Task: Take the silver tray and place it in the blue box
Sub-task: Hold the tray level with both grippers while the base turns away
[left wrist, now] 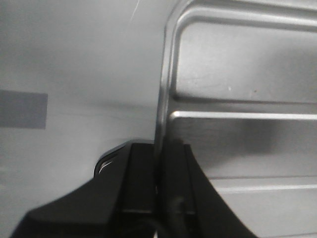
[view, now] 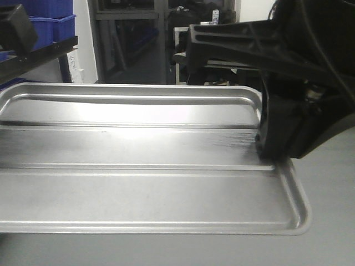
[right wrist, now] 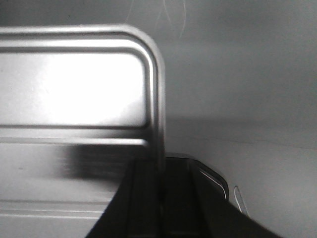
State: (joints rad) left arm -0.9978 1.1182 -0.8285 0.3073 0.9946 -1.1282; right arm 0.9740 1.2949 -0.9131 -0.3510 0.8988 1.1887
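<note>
The silver tray (view: 138, 188) fills the front view, shiny, with two long ridges across its floor. It is held between both arms over a grey surface. My right gripper (view: 272, 145) is shut on its right rim, and the right wrist view shows those fingers clamped on the rim (right wrist: 162, 171) below the tray's rounded corner (right wrist: 74, 89). In the left wrist view my left gripper (left wrist: 159, 166) is shut on the tray's left rim, with the tray floor (left wrist: 237, 74) to the right. Blue crates (view: 52, 22) show at the back left. I cannot tell whether one is the blue box.
A black bar and block (view: 22, 41) cross the top left corner in front of the blue crates. Dark shelving and a doorway (view: 144, 39) stand behind the tray. A darker grey rectangular patch (left wrist: 22, 110) lies on the grey surface (right wrist: 247, 99) to the left of the tray.
</note>
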